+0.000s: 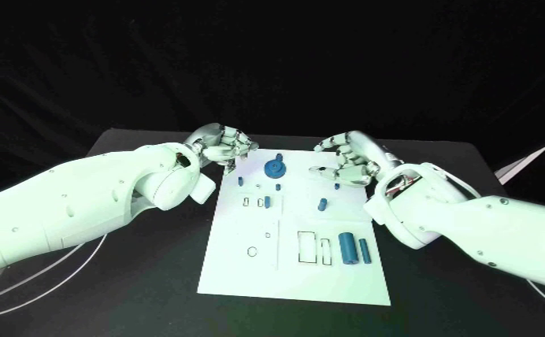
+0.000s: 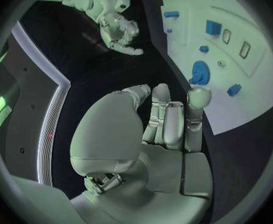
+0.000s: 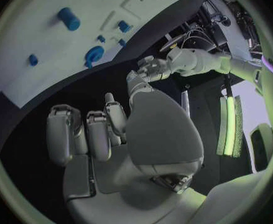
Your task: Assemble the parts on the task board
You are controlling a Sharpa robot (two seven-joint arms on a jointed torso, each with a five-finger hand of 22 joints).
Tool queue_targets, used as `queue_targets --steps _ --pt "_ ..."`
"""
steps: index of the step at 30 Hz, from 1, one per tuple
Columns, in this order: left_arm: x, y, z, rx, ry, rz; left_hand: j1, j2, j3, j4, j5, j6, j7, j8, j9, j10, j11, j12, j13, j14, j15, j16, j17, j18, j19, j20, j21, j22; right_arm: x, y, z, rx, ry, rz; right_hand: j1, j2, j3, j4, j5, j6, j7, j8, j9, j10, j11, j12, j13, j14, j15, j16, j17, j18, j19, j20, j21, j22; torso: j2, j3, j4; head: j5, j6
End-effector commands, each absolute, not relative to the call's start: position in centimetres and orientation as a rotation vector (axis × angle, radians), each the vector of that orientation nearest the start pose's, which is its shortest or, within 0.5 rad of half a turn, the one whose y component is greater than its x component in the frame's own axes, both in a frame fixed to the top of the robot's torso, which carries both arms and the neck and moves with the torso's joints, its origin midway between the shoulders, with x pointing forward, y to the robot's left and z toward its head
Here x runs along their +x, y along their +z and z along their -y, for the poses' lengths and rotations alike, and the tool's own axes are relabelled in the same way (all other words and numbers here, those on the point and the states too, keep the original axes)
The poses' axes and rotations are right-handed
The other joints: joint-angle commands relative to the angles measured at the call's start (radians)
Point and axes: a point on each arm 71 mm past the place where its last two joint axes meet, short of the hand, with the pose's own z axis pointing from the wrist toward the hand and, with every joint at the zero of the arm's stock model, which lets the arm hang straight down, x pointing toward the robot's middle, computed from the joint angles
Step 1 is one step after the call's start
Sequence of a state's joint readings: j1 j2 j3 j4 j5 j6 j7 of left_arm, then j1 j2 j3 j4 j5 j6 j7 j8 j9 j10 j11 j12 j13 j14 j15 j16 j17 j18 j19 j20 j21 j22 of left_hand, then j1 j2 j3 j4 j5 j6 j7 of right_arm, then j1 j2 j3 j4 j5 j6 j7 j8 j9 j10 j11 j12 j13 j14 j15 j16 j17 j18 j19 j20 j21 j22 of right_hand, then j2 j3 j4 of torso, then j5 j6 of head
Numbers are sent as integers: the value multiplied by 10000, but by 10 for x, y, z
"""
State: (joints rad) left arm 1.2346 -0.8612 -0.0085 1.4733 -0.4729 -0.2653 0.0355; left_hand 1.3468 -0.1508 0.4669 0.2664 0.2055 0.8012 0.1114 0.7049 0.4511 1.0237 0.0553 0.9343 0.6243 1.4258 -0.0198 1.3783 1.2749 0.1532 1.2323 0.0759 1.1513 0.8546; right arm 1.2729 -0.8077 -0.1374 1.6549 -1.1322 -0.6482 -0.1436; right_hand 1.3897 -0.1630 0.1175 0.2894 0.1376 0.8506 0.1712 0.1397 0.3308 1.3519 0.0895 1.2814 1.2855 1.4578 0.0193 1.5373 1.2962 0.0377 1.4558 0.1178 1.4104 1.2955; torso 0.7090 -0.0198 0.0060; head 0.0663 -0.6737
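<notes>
The white task board (image 1: 293, 278) lies in the middle of the black table. A round blue part (image 1: 275, 168) stands near its far edge, and two blue cylinders (image 1: 347, 247) lie near its right side. A small blue piece (image 1: 323, 204) sits mid-board. My left hand (image 1: 221, 146) hovers at the board's far left corner, fingers loosely bent, holding nothing. My right hand (image 1: 350, 157) hovers at the far right edge, also holding nothing. The left wrist view shows my left hand (image 2: 164, 127) near the round part (image 2: 200, 73). In the right wrist view my right hand (image 3: 105, 134) is bare.
Outlined slots and small holes mark the board's middle and near half (image 1: 306, 246). Black table (image 1: 136, 290) surrounds the board on every side. A pale object (image 1: 524, 164) shows at the table's far right edge.
</notes>
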Motion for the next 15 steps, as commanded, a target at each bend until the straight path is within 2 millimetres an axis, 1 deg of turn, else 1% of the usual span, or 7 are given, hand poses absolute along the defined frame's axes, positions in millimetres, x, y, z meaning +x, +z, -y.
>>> queue_targets --steps 1,2,4,6,8,11,15 --pt "506 -174 -221 -6813 -10769 -18541 -502 -377 412 152 43 -328 -69 781 569 823 -243 1780 1891 608 -100 803 992 -402 455 -39 1142 1293 467 -156 178 3054 8492 -15292 -191 85 105 26 49 -5 36 242 -17 -413 -5 -135 -39 914 -77 -39 1925 22 435 -44 -89 1756 -131 34 -64 19 -73" --pt "506 -176 -219 -6522 -10401 -19030 -677 -380 371 207 11 -309 -79 866 636 1036 -247 2051 2253 693 -101 918 1175 -431 518 -49 1283 1493 469 -154 186 3378 8413 -15340 -219 88 95 24 48 -8 35 249 -18 -410 -5 -133 -39 913 -78 -42 1918 21 437 -45 -88 1757 -146 43 -77 19 -84" --pt "507 -179 -214 -6001 -9721 -19854 -1272 -349 119 237 -18 -373 -71 976 760 1312 -242 2464 2783 811 -102 1082 1435 -482 609 -52 1542 1840 473 -151 197 3852 8283 -15392 -275 91 73 25 45 -16 34 262 -22 -404 -6 -128 -38 913 -79 -45 1914 23 437 -48 -96 1753 -174 57 -100 44 -122" --pt "508 -180 -208 -5357 -8979 -20561 -1799 -284 -183 254 -39 -351 -83 1075 857 1575 -246 2797 3232 927 -100 1239 1692 -531 725 -52 1755 2155 476 -148 208 4228 8138 -15421 -298 94 64 28 44 -18 34 268 -23 -407 -7 -131 -43 913 -80 -45 1916 24 435 -50 -104 1748 -194 60 -106 50 -129" --pt "510 -180 -202 -4769 -8275 -21170 -2128 -200 -432 259 -41 -262 -158 1220 991 1912 -309 3160 3752 1069 -152 1423 2007 -598 912 -84 2010 2566 479 -146 217 4515 7994 -15450 -298 94 64 28 44 -18 34 268 -23 -407 -7 -131 -43 913 -80 -45 1916 24 435 -50 -104 1748 -218 69 -107 48 -155" --pt "514 -180 -194 -4118 -7390 -21835 -2454 -125 -736 264 -45 -195 -230 1372 1160 2155 -371 3424 4145 1165 -207 1547 2230 -655 1060 -130 2220 2905 483 -146 226 4827 7797 -15487 -341 95 43 26 44 -28 34 277 -27 -407 -7 -133 -48 914 -81 -47 1914 23 438 -51 -103 1749 -243 80 -87 47 -197" --pt "519 -179 -184 -3490 -6468 -22483 -2615 -58 -896 273 -47 -172 -270 1467 1285 2224 -408 3503 4263 1205 -240 1599 2326 -681 1122 -161 2315 3057 487 -146 233 5038 7603 -15535 -366 100 34 27 45 -33 34 282 -29 -392 -8 -116 -34 913 -82 -49 1909 20 444 -52 -91 1757 -251 93 -80 42 -228"
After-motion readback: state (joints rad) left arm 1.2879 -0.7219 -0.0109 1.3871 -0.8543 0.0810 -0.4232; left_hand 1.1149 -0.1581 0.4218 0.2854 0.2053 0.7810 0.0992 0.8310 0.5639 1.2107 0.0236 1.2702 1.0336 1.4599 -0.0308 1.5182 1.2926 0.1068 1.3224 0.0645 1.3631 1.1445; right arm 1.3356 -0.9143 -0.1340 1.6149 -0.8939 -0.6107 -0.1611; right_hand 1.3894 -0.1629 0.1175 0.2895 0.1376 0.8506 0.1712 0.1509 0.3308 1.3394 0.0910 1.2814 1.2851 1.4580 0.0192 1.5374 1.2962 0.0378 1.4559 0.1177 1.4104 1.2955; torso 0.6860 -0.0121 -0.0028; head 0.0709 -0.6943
